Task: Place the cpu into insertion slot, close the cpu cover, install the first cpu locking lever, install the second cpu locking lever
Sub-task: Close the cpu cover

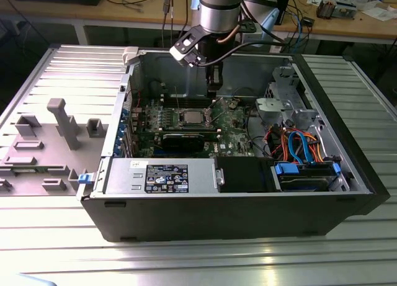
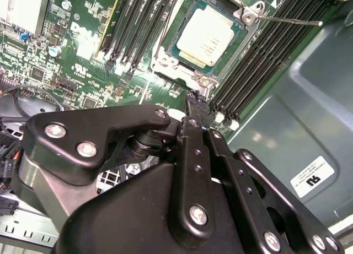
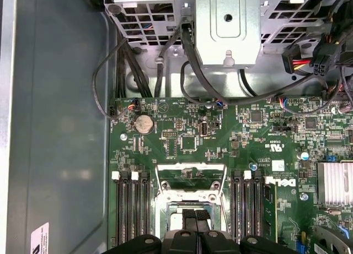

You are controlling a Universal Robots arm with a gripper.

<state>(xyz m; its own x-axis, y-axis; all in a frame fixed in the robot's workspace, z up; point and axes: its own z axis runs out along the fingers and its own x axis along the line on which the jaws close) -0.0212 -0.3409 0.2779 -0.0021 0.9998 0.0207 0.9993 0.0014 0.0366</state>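
Observation:
The cpu lies flat in the insertion slot on the green board, silvery top up. The cpu cover is a silver frame swung open beside the chip. A thin wire locking lever sticks out past one socket corner, unlatched. My gripper hangs inside the case just off the socket's corner, with its black fingers pressed together and nothing between them. In the first wrist view the gripper sits over the socket's edge. In the exterior view the gripper is slightly to the right of the socket.
Black memory slots flank the socket on both sides. A drive cage with coloured cables stands at the exterior view's right. The power supply fills the front. A finned heat sink sits nearby. The case walls close in.

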